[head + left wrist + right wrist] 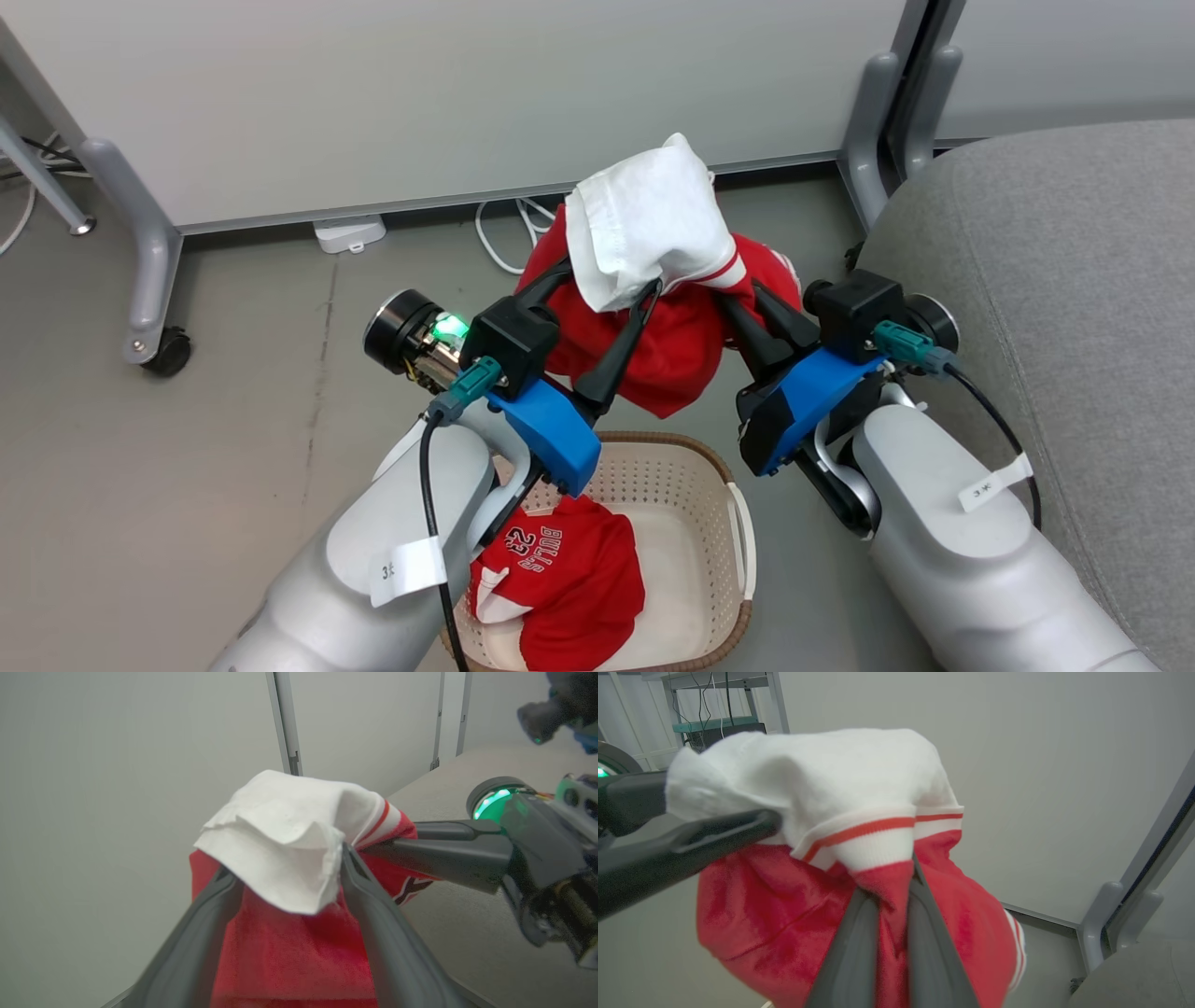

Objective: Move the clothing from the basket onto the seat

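Red cloth hangs in the air, and it could fall. The red top [677, 355] is up above the basket [695, 455], between the two arms. The right end effector [742, 301] is closed tight on a small bit of the top's edge, near the red and white stripes. The left end effector [607, 282] stands wide open, with its fingers [621, 345] on each side of the cloth, so it holds nothing. That means one small pinch carries the whole top. If that pinch slips, the top may drop to the floor [233, 420] or back into the basket. The white inside [644, 224] is flopped over the left fingers. It might catch on them when the arms move apart, and that tug could pull the top free. The seat [1055, 280] is off to the right, not under the top, so the top has to be carried over there.

The top looks soft and floppy. It is bunched up, red outside and white inside. A second red top [569, 579] with white letters lies crumpled in the near part of the basket.
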